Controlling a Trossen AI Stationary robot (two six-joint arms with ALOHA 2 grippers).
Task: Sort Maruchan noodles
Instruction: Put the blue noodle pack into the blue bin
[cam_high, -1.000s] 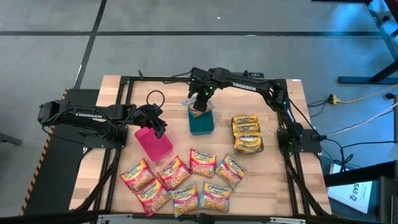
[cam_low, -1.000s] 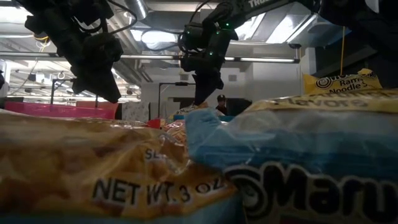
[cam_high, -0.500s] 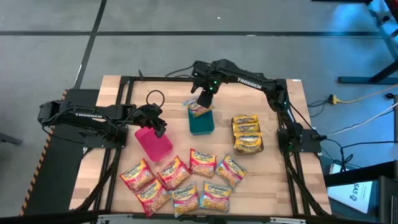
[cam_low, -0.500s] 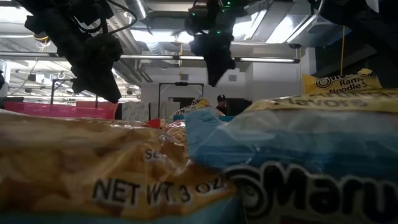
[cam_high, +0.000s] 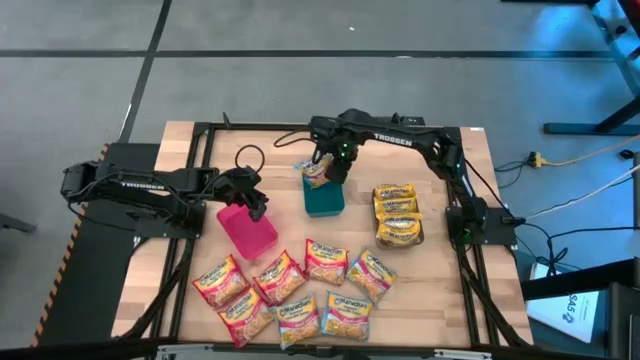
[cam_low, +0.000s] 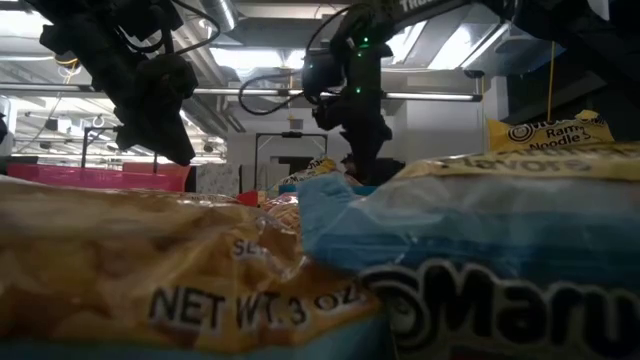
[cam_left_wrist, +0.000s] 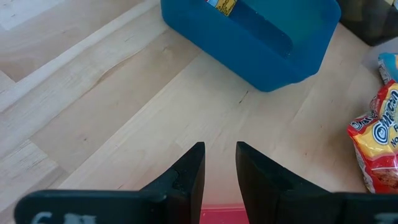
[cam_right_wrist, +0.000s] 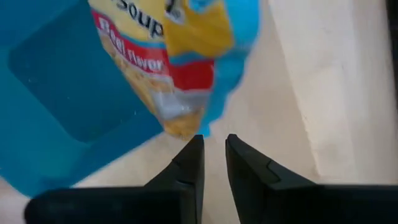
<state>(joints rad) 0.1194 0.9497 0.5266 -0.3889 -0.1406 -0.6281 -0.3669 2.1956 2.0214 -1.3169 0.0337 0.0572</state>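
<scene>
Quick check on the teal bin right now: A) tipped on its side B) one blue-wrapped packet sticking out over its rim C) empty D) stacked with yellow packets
B: a blue-wrapped packet leans out over the far-left rim of the upright teal bin, with the right end effector just above it; the yellow packets sit in a dark bin to the teal bin's right.

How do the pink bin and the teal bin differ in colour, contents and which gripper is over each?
The pink bin looks empty; the teal bin has a light-blue noodle packet propped on its rim. The left gripper hangs over the pink bin, the right gripper over the teal one. Both are small plastic bins on the table.
</scene>
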